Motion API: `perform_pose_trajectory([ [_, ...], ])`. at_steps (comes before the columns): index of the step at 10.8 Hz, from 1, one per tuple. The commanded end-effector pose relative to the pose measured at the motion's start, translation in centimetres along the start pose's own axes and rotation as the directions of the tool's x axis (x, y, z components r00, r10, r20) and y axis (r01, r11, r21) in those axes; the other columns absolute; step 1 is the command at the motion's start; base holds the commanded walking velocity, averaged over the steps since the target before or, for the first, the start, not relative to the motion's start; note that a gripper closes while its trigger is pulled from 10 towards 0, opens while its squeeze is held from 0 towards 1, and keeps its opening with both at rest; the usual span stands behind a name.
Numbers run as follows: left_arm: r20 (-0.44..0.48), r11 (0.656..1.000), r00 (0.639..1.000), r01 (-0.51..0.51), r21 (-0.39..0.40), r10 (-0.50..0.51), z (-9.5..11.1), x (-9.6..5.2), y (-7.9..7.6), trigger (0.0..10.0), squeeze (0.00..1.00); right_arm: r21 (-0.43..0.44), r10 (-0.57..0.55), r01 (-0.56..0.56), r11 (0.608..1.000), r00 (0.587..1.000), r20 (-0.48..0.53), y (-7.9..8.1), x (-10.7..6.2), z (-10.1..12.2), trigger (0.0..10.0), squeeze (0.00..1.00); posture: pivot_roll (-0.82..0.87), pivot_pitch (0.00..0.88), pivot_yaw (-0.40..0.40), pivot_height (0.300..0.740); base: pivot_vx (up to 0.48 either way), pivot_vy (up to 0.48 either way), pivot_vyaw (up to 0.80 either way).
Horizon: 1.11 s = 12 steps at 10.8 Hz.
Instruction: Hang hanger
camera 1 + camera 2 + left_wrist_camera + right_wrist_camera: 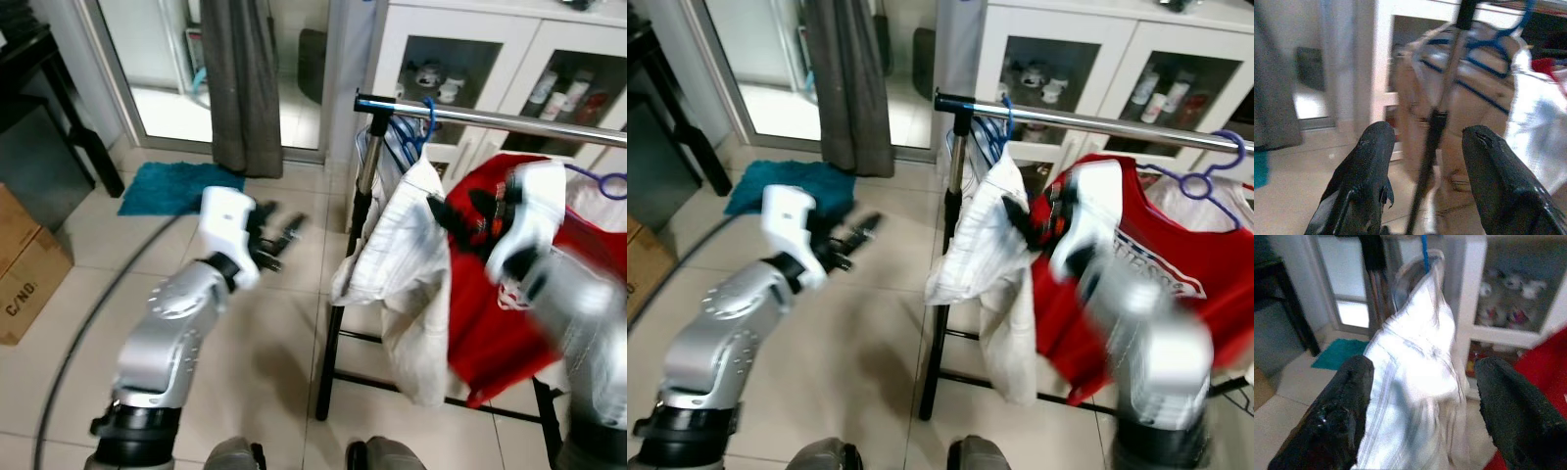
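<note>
The right gripper (460, 217) is raised with fingers spread, nothing held, just beside the white shirt (397, 264). That shirt is carried on a blue hanger (409, 132) hooked over the rail (490, 117). A red shirt (1176, 284) is hung alongside. The left gripper (277, 238) is held parted, over the tiled floor (265, 362).

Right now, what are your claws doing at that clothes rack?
Left claw open, empty, facing the rack post. Right claw open, raised before white shirt on blue hanger. Nothing held.
</note>
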<state>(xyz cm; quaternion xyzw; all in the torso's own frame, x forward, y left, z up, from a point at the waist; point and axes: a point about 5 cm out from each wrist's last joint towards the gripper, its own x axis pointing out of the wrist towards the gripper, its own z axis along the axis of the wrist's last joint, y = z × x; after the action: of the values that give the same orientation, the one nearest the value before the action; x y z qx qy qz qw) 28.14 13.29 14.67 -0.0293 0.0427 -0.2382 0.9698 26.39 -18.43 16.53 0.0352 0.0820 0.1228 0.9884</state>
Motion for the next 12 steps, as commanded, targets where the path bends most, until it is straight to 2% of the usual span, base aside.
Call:
perform_pose_trajectory([
  [1,-0.001,0.999,1.0,-0.027,0.017,0.027,0.1,-0.2,0.2,10.0,0.0,-0.024,-0.021,0.022,0.999,0.999,0.039,0.1,-0.2,0.5,10.0,1.0,-0.09,0.0,-0.01,0.74,0.0,0.0,0.0],
  [2,0.003,0.998,0.998,-0.057,0.04,0.057,0.2,0.2,0.2,10.0,0.0,0.014,-0.069,0.068,0.998,0.993,0.091,0.6,0.0,0.1,10.0,1.0,-0.08,0.0,-0.007,0.74,0.0,-0.48,0.0],
  [3,-0.007,0.997,0.998,-0.054,0.06,0.055,0.1,0.2,0.2,10.0,0.0,0.0,-0.074,0.075,0.997,0.993,0.088,0.7,0.2,-0.1,10.0,1.0,-0.09,0.0,-0.004,0.74,0.0,-0.48,0.0],
  [5,-0.012,0.996,0.999,-0.047,0.08,0.048,0.1,0.1,0.1,10.0,0.0,-0.007,-0.115,0.118,0.993,0.977,0.177,0.3,0.4,0.3,10.0,1.0,-0.08,0.0,-0.006,0.74,0.0,-0.48,0.0],
  [6,-0.012,0.995,0.999,-0.038,0.091,0.039,0.1,0.1,0.1,10.0,0.0,0.026,-0.126,0.123,0.992,0.963,0.239,0.2,0.4,0.7,10.0,1.0,-0.08,0.0,-0.004,0.74,0.0,-0.48,0.0],
  [7,-0.018,0.994,1.0,-0.019,0.11,0.021,0.0,0.2,0.0,10.0,0.0,0.008,-0.14,0.143,0.99,0.956,0.257,-0.1,0.5,0.9,10.0,1.0,-0.08,0.0,0.0,0.74,0.0,-0.48,0.0],
  [10,-0.016,0.991,1.0,-0.005,0.132,0.007,0.1,0.7,-0.1,10.0,0.0,-0.006,-0.055,0.059,0.998,0.97,0.236,0.3,1.1,0.9,10.0,1.0,-0.09,0.0,0.008,0.74,0.0,-0.437,0.0],
  [12,-0.017,0.991,1.0,0.002,0.133,0.001,0.1,0.7,-0.1,10.0,0.0,-0.03,-0.035,0.043,0.999,0.978,0.205,0.2,1.2,0.7,10.0,1.0,-0.09,0.0,0.008,0.74,0.0,-0.412,0.0],
])
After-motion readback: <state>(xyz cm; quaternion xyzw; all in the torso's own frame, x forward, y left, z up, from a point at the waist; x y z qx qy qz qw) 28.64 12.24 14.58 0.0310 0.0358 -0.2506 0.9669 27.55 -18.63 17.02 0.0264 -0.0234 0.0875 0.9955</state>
